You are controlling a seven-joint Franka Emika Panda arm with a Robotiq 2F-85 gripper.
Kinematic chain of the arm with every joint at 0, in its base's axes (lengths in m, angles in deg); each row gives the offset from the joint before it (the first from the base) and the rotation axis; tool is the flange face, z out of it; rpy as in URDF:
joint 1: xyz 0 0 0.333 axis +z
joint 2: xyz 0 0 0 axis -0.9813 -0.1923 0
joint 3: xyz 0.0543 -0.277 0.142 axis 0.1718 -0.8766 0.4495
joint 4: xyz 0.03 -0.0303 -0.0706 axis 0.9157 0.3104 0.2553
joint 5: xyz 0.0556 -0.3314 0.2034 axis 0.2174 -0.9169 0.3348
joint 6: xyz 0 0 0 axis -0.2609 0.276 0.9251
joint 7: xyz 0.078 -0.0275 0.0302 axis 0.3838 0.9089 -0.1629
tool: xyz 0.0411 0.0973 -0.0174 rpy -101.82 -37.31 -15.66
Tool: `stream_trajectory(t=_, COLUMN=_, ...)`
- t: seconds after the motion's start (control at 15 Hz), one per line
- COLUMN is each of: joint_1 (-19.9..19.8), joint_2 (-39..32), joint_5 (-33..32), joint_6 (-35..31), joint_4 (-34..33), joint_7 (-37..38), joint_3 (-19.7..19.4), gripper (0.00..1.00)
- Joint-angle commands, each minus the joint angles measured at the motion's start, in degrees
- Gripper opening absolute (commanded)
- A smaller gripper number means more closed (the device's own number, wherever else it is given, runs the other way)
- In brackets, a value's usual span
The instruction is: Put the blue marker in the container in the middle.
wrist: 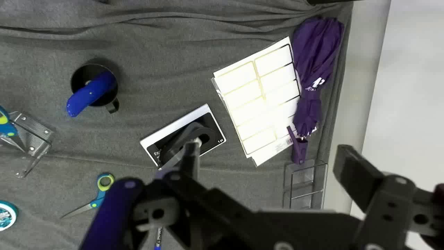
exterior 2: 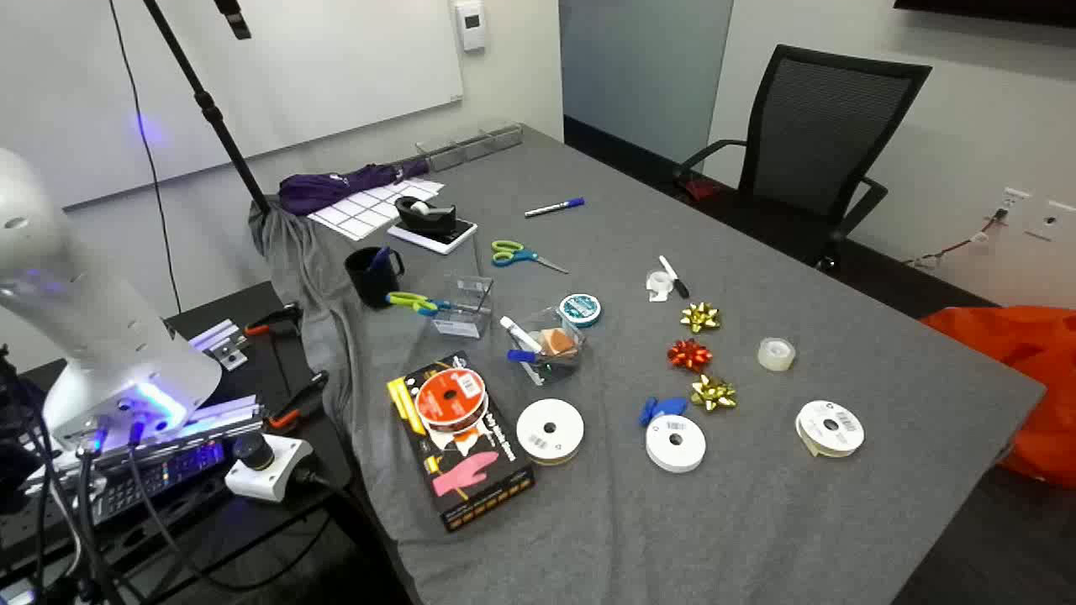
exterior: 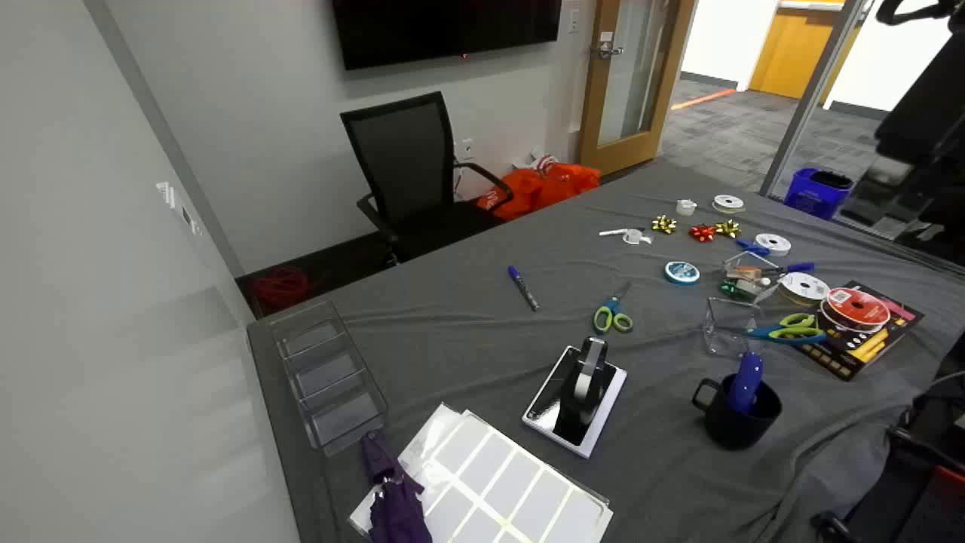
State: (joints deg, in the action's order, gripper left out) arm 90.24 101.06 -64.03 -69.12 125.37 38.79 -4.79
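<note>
The blue marker, a thin pen with a grey barrel and blue cap, lies on the grey cloth in both exterior views. In the wrist view a piece of the marker shows at the bottom, mostly hidden by the gripper. A clear holder with green-handled scissors stands between the black mug and a second clear holder; this scissors holder also shows in an exterior view. The second clear holder holds pens and small items. My gripper is open and empty above the table.
A tape dispenser sits on a white box. Label sheets, a purple umbrella and a clear divided tray lie near the wall. Loose scissors, ribbon spools and a black box lie around.
</note>
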Motion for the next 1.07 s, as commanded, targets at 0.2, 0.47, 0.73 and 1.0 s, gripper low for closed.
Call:
stream_trajectory(t=0.2, joint_1=-1.57, joint_2=-1.29, joint_5=0.56, joint_6=-0.81, joint_4=-0.81, joint_7=1.11, joint_3=1.44, gripper=1.00)
stream_trajectory(t=0.47, joint_1=-5.25, joint_2=-9.39, joint_5=-3.03, joint_6=-6.41, joint_4=-4.95, joint_7=8.48, joint_3=4.86, gripper=1.00)
stream_trajectory(t=0.73, joint_1=-8.34, joint_2=-20.25, joint_5=-10.77, joint_6=-16.28, joint_4=-9.74, joint_7=16.42, joint_3=7.33, gripper=1.00)
stream_trajectory(t=1.0, joint_1=-7.56, joint_2=-33.79, joint_5=-19.37, joint_6=-18.29, joint_4=-17.61, joint_7=20.76, joint_3=5.84, gripper=1.00)
